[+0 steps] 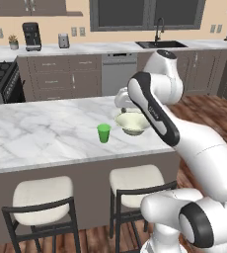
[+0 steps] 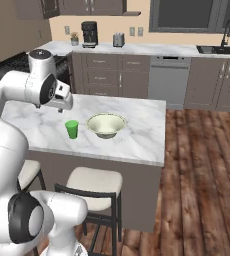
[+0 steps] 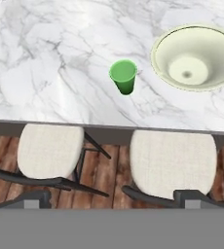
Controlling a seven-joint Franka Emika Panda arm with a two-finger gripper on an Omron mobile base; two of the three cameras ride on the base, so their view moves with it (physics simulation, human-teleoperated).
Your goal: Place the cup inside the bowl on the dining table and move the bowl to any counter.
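On the dining table [image 1: 36, 133], the cup [image 1: 104, 133] stands upright near the front edge, just left of the bowl [image 1: 133, 123] and apart from it. Cup is empty, mouth up. Bowl sits flat on the surface, also empty, pale greenish inside.

From the hand view, cup [image 3: 123, 76] is near centre and bowl [image 3: 196, 57] to the upper right; two stools [image 3: 50, 151] tuck under the table's near edge, over wood floor.

Right base view: cup [image 2: 72, 129] left of bowl [image 2: 106, 125], a clear gap between them, both toward the near side of the slab [image 2: 142, 125].

End effector [image 2: 62, 104] hangs above the surface, up and left of the cup, touching nothing. Fingers are hard to make out in the base views; jaws spread fully wide, nothing held. In the left base view the arm's forearm covers part of the bowl's right side.

Counter [image 1: 86, 48] runs along the far wall with a coffee machine [image 1: 32, 36], toaster [image 1: 63, 40] and sink [image 1: 161, 44].
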